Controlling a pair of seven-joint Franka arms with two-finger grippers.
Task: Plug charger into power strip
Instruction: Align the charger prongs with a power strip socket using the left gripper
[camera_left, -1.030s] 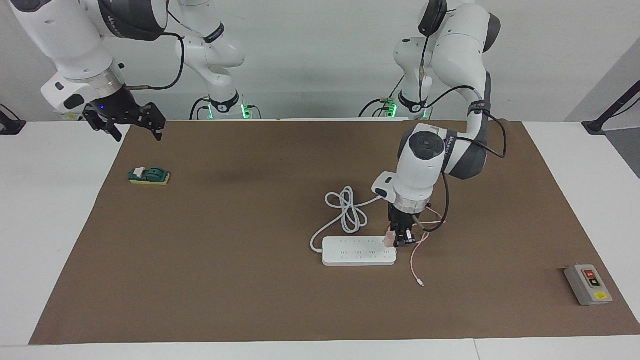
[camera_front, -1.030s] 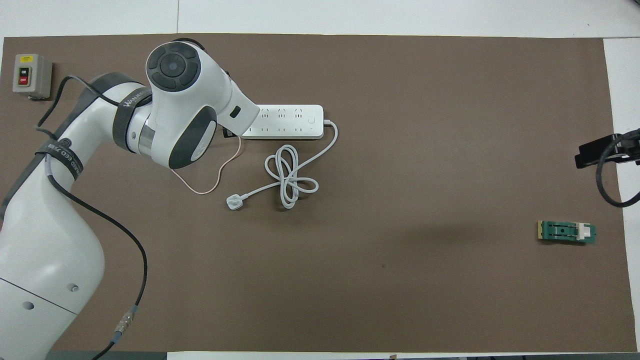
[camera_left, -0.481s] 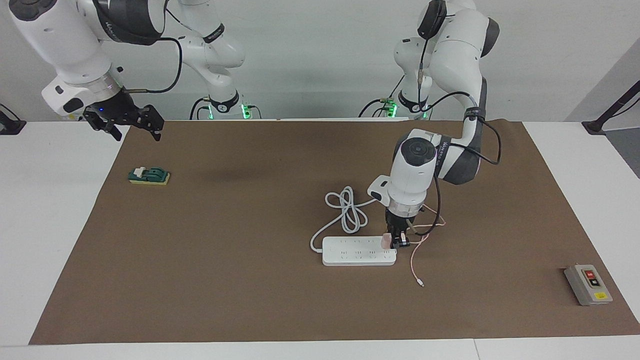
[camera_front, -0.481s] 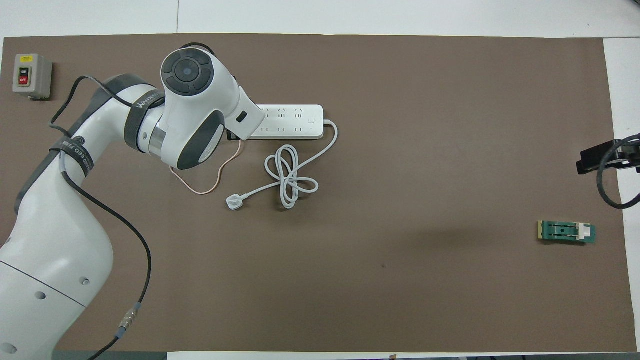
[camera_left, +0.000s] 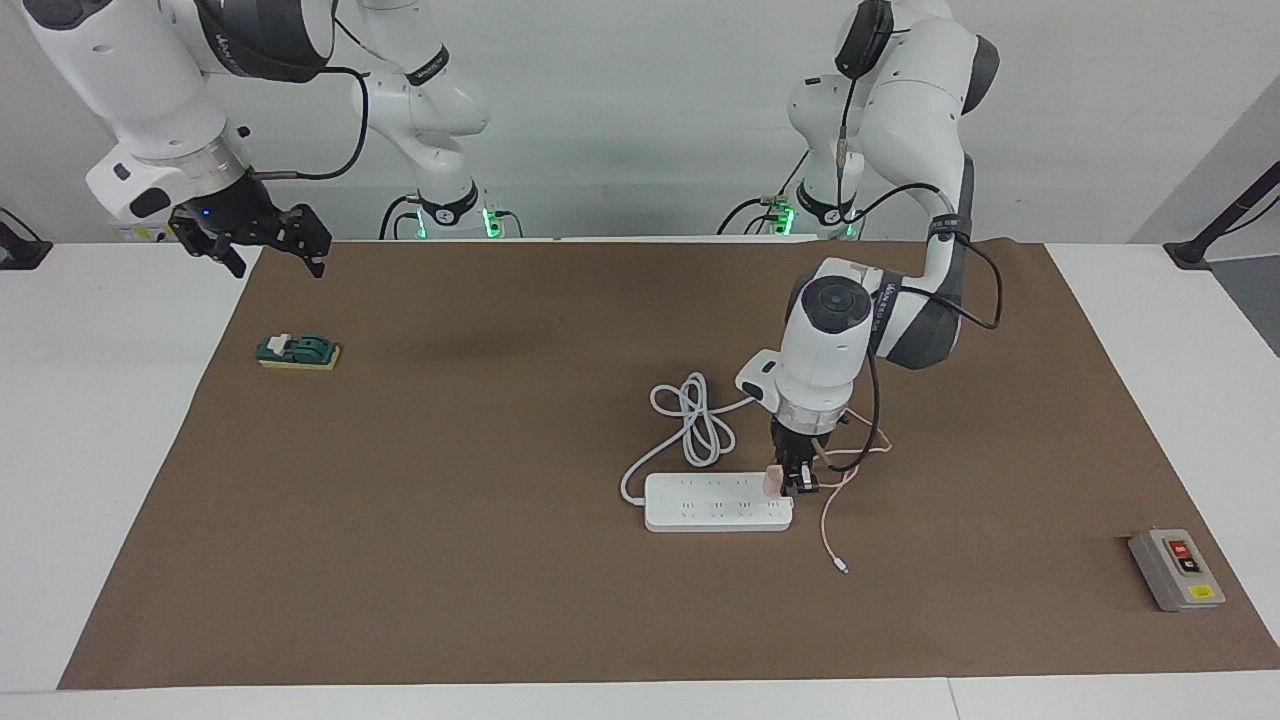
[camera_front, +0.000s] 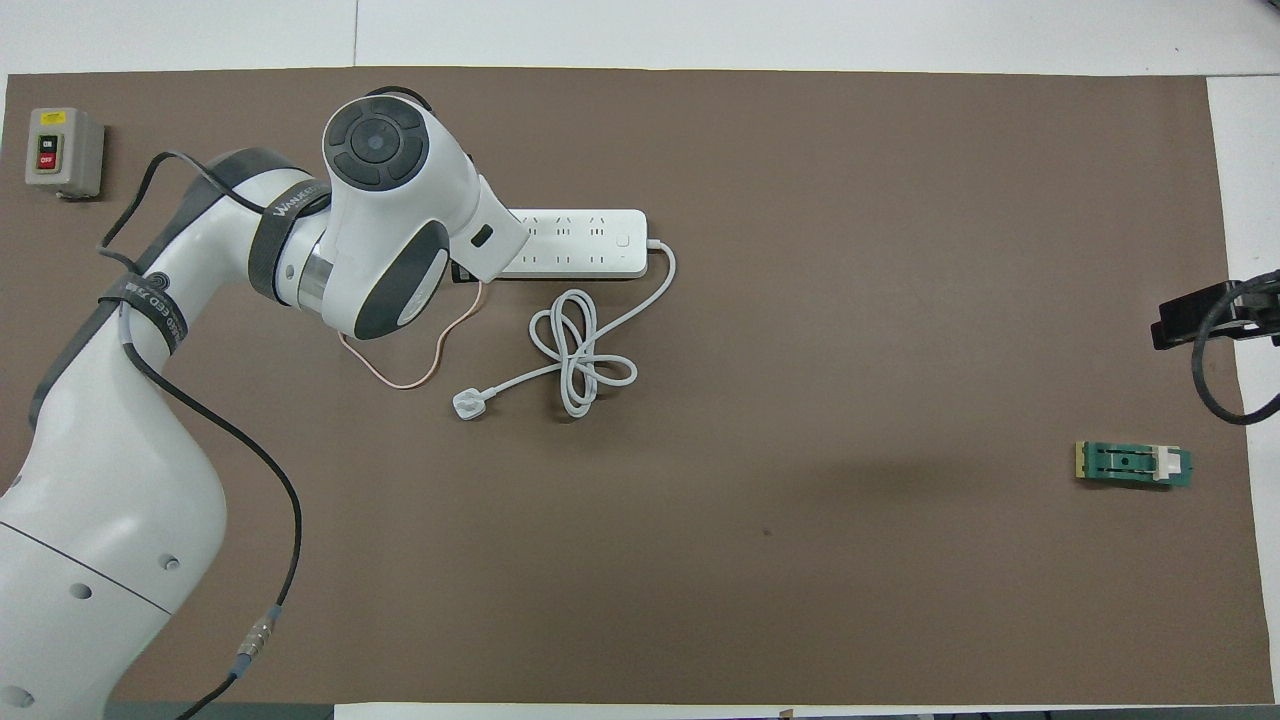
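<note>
Left pincer (camera_left: 797, 482) clamped on small pale pink cube charger (camera_left: 773, 481) at long white power strip (camera_left: 716, 502) end | Right pincer (camera_left: 268, 247) apart, waiting | Risk: prong misalignment pushes strip along counter.

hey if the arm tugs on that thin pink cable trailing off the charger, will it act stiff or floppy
Probably floppy: the pink cable lies in loose curves on the mat beside the power strip, so it would likely drag and bend, not push. It looks thin and light, so a tug at the charger in the left hand may simply trail it along.
</note>
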